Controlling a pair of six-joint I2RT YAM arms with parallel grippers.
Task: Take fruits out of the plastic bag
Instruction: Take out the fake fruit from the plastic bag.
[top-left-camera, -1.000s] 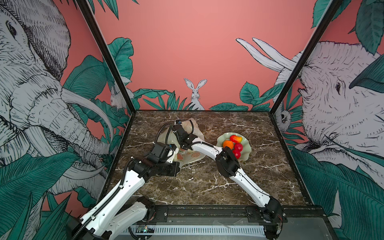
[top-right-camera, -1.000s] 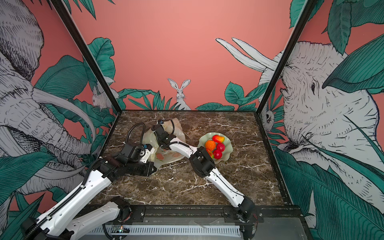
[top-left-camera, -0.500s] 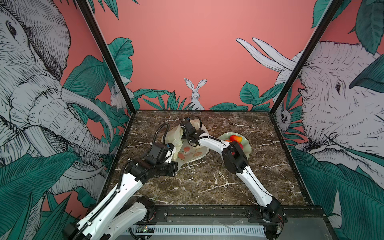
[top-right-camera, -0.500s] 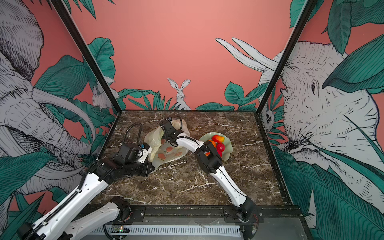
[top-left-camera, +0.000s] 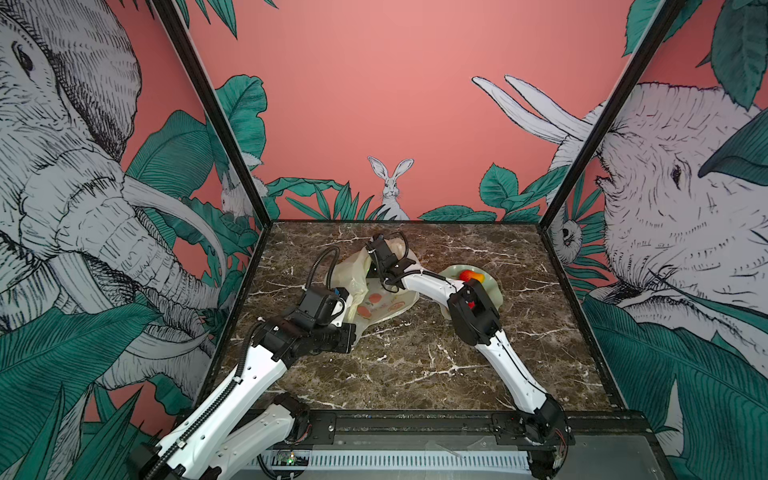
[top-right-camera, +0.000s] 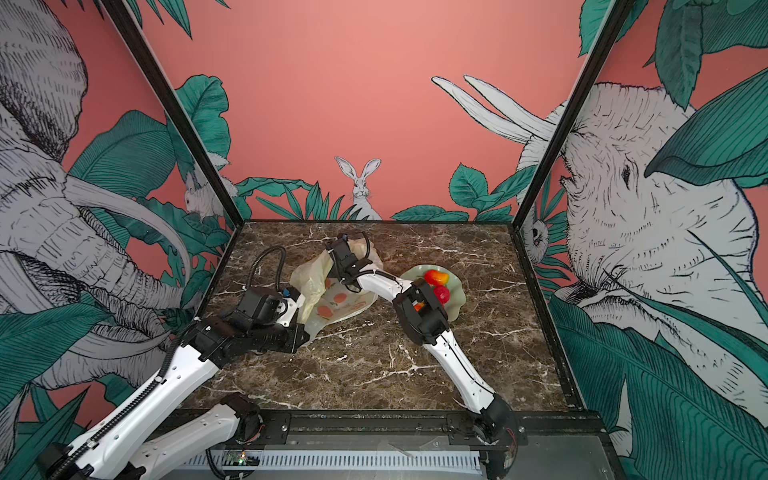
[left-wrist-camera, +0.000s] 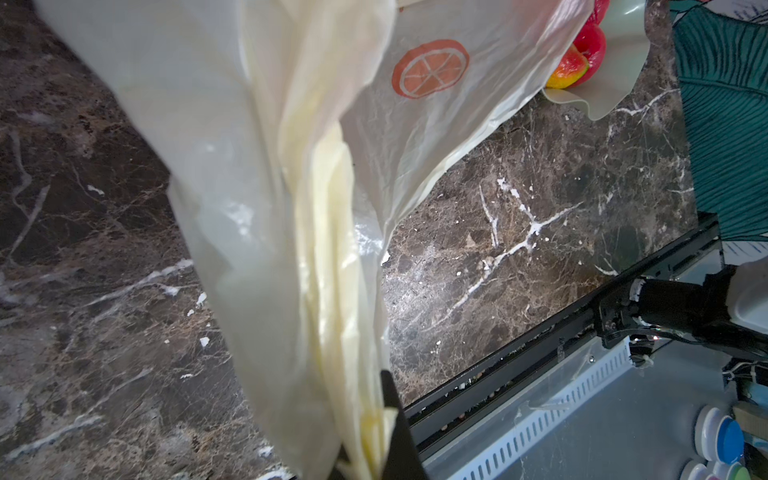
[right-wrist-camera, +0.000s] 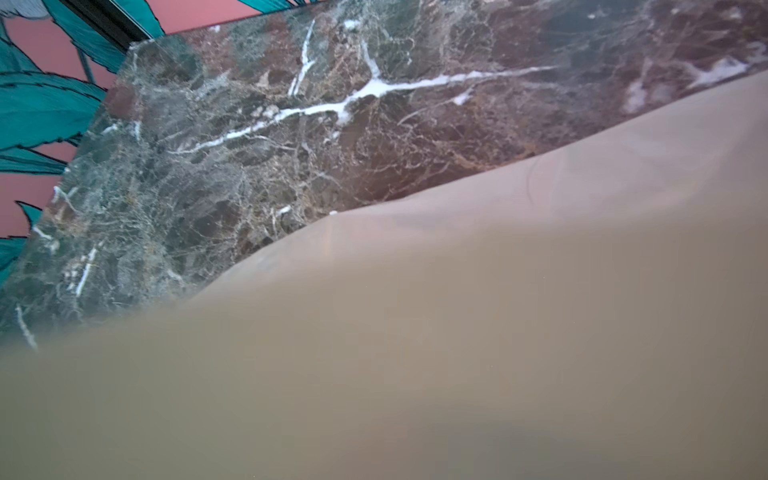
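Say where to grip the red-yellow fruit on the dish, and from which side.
Probably pinch the red-yellow fruit across its narrow middle from above: it lies sideways at the back of the dish, and the right arm's elbow covers the near side.

Blurred plastic bag (right-wrist-camera: 457, 332) over marble tabletop (right-wrist-camera: 291, 124)

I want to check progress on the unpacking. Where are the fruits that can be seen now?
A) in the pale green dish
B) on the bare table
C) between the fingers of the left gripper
A: in both top views the red and red-yellow fruits sit together in the dish, beside the bag.
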